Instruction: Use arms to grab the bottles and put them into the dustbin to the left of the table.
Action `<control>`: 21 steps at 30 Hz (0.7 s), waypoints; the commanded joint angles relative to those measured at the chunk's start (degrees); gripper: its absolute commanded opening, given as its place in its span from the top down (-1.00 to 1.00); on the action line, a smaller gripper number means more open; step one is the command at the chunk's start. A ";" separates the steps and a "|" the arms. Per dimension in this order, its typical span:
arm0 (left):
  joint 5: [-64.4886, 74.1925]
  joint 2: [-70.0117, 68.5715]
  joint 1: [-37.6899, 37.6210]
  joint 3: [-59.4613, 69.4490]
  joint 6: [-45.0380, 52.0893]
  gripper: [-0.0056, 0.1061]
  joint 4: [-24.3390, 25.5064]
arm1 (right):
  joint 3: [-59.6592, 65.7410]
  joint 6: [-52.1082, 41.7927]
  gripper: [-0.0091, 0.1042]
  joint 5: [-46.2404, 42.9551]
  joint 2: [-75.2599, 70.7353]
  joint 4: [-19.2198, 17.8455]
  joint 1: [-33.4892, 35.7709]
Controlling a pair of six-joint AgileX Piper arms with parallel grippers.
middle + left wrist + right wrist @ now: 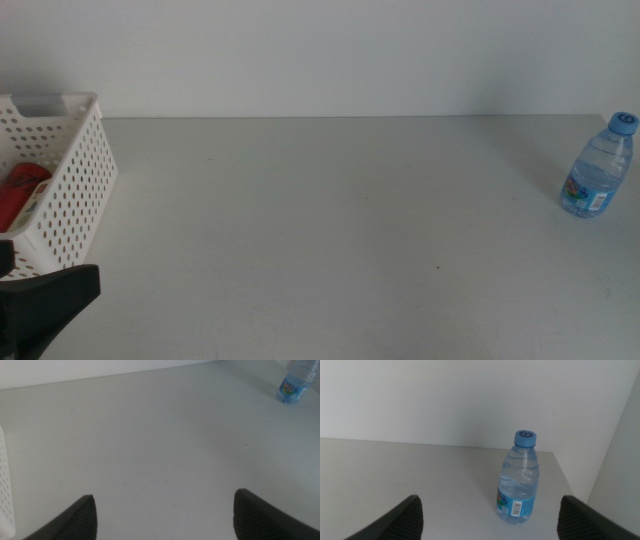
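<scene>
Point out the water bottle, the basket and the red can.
water bottle (pixel 518 485): right wrist view, on its clear body.
basket (pixel 82 185): middle view, on its perforated side wall.
red can (pixel 20 190): middle view, on its red side, inside the basket.

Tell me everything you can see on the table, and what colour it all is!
Small clear plastic water bottle: one, clear with a blue cap and blue label, standing upright at the far right of the table.
White perforated plastic basket: one, white, at the left edge of the table.
Red can: one, red, lying inside the basket, partly hidden by its wall.
Plain light-grey tabletop: one, light grey, under everything.
Left gripper: one, dark jaws open, high over the table beside the basket.
Right gripper: one, dark jaws open, facing the water bottle; out of the middle view.
</scene>
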 commanded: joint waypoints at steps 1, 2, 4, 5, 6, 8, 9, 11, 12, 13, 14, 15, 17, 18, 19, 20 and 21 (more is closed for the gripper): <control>-4.34 0.40 -0.32 -1.58 -0.69 -0.78 0.13 | -0.27 -0.08 -0.82 -11.85 5.12 -0.24 -0.33; -4.34 0.40 -0.32 -1.58 -0.69 -0.78 0.13 | 0.11 -0.08 -0.82 -14.55 7.36 -0.24 -0.33; -4.34 0.40 -0.32 -1.58 -0.69 -0.78 0.19 | 0.18 -0.08 -0.82 -17.76 11.25 -0.24 -0.33; -4.34 0.40 -0.32 -1.58 -0.69 -0.78 0.19 | 0.18 -0.08 -0.82 -19.30 13.29 -0.30 -0.33; -4.34 0.40 -0.32 -1.58 -0.69 -0.78 0.19 | 0.18 -0.08 -0.82 -20.40 14.82 -0.30 -0.33; -4.34 0.40 -0.32 -1.58 -0.69 -0.78 0.19 | 0.18 -0.08 -0.82 -22.43 18.30 -0.30 -0.33; -4.34 0.40 -0.32 -1.58 -0.69 -0.78 0.19 | 0.18 -0.08 -0.82 -23.15 19.91 -0.30 -0.33; -4.34 0.40 -0.32 -1.58 -0.69 -0.78 0.19 | 0.18 -0.08 -0.82 -24.83 22.96 -0.30 -0.33; -4.34 0.40 -0.32 -1.58 -0.69 -0.78 0.19 | 0.18 -0.03 -0.82 -25.64 24.15 -0.30 -0.33; -4.34 0.40 -0.32 -1.58 -0.69 -0.78 0.19 | 0.18 0.30 -0.82 -26.97 25.60 -0.30 -0.33; -4.34 0.40 -0.32 -1.58 -0.69 -0.78 0.19 | 0.18 0.95 -0.82 -28.47 27.02 -0.30 -0.33; -4.34 0.40 -0.32 -1.58 -0.69 -0.78 0.19 | 0.18 1.99 -0.82 -29.76 28.16 -0.30 -0.33; -4.34 0.40 -0.32 -1.58 -0.69 -0.78 0.19 | 0.18 3.19 -0.82 -33.56 31.05 -0.49 -0.33; -4.34 0.40 -0.32 -1.58 -0.69 -0.78 0.19 | 0.18 3.11 -0.82 -35.66 32.45 -0.49 -0.33; -4.34 0.40 -0.32 -1.58 -0.69 -0.78 0.19 | 0.18 3.11 -0.82 -38.30 33.90 -0.49 -0.33; -4.34 0.40 -0.32 -1.58 -0.69 -0.78 0.19 | 0.18 2.84 -0.82 -41.43 35.42 -0.40 -0.33; -4.34 0.40 -0.32 -1.58 -0.69 -0.78 0.19 | 0.18 2.90 -0.82 -44.07 36.67 0.04 -0.33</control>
